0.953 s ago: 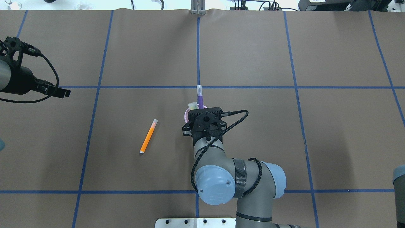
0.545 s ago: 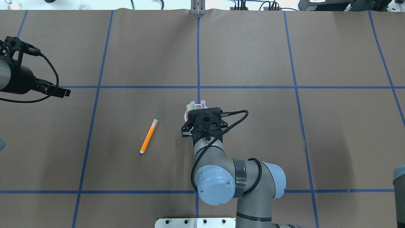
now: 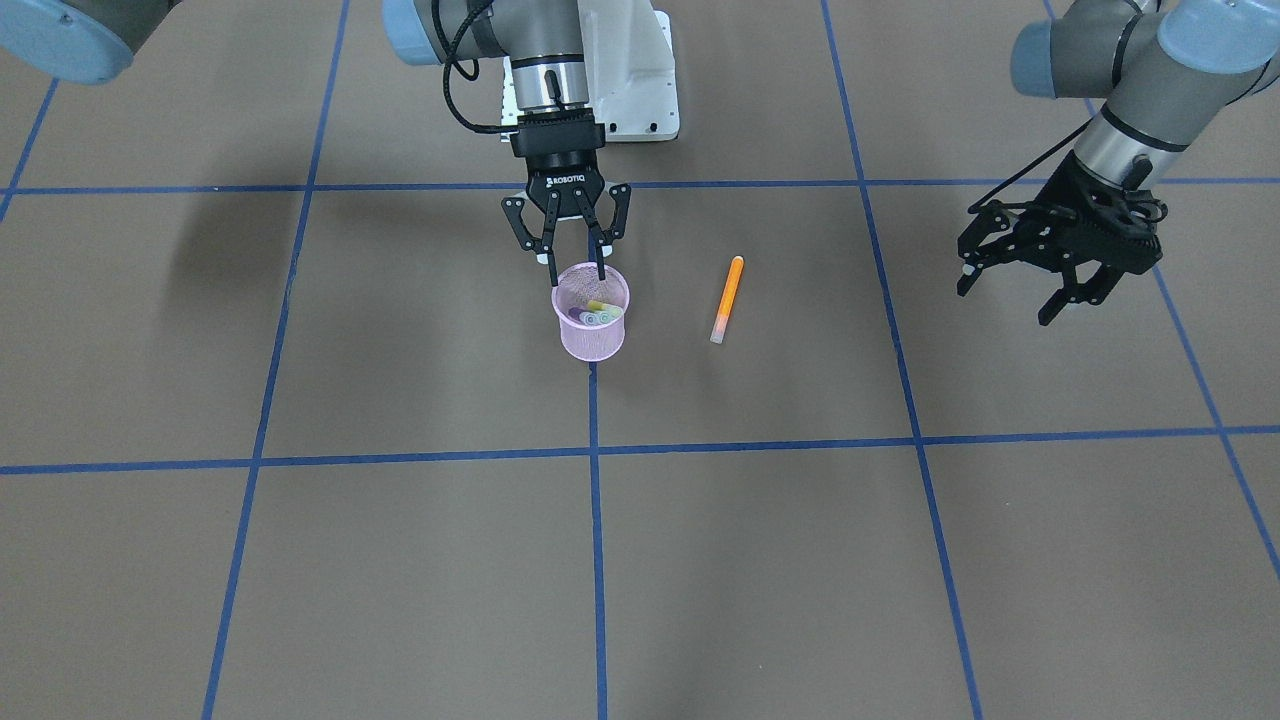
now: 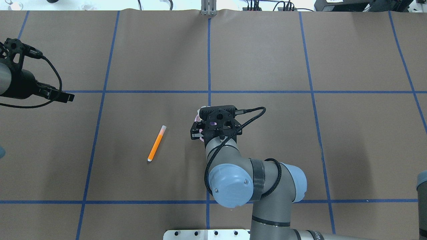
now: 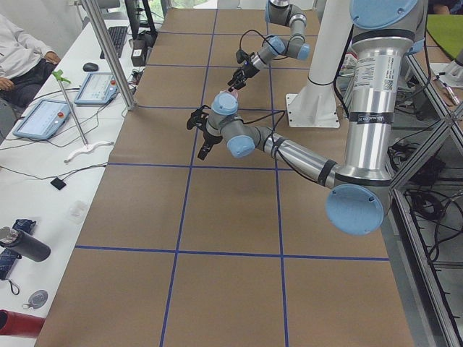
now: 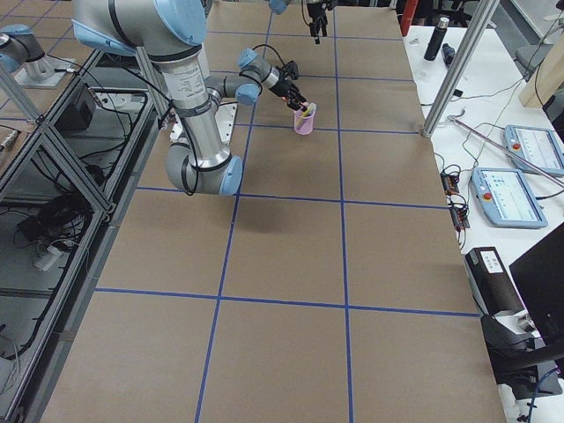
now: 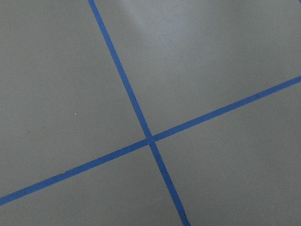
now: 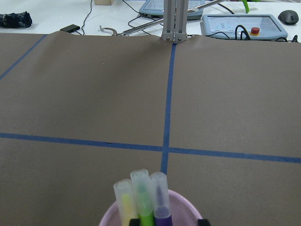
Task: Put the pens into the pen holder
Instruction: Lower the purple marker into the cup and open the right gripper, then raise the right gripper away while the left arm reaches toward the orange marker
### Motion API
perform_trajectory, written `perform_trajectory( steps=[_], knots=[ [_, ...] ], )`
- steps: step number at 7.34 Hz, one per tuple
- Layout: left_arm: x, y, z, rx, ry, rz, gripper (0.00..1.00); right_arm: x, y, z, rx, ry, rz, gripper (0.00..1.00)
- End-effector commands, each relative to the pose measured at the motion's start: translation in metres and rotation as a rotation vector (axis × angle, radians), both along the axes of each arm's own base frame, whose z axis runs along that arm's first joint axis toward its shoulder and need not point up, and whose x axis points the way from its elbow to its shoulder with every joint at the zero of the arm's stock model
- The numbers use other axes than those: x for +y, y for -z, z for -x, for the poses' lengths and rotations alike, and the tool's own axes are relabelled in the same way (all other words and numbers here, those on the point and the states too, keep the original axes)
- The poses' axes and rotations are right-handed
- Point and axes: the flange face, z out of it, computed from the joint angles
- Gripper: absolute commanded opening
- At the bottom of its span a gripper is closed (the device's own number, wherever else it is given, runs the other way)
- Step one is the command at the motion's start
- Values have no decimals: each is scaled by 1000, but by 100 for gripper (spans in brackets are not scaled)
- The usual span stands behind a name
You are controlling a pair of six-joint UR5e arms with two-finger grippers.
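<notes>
Pink mesh pen holder [image 3: 590, 337] stands upright near the table's middle, on a blue tape line [image 3: 596, 480]; inside it three pens, cap ends up: yellow pen [image 8: 124, 201], green pen [image 8: 140, 190], purple pen [image 8: 159, 192], bunched side by side and poking above the rim; orange pen [image 3: 727, 298] lies flat on the brown table [image 3: 400, 560] to the left of the holder in the overhead view, apart from it, clear cap end pointing far from the robot; right gripper [image 3: 576, 278] hangs just over the holder's robot-side rim, fingers spread, nothing between them, tips at about rim level; whether they touch the mesh I cannot tell; left gripper [image 3: 1008, 298] hovers above bare table well off to the left, beyond the orange pen, fingers spread, empty; left wrist view shows only a crossing of tape lines.
</notes>
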Motion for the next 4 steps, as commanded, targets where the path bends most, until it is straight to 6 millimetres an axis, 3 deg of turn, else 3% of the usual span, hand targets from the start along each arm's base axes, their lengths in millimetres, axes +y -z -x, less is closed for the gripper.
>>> perform_trajectory(
  steps=[1, 2, 3, 4],
  knots=[
    [-1, 4, -1, 5, 0, -3, 100, -64, -6, -44, -12, 132, 164, 99],
    [-2, 9, -5, 26, 23, 27, 100, -92, -14, -67, 15, 194, 239, 99],
    [-13, 32, -13, 68, 65, 60, 100, -121, -19, -95, 16, 248, 332, 99],
    [-11, 44, -28, 89, 56, 68, 100, -145, -28, -127, 42, 345, 397, 100]
  ],
)
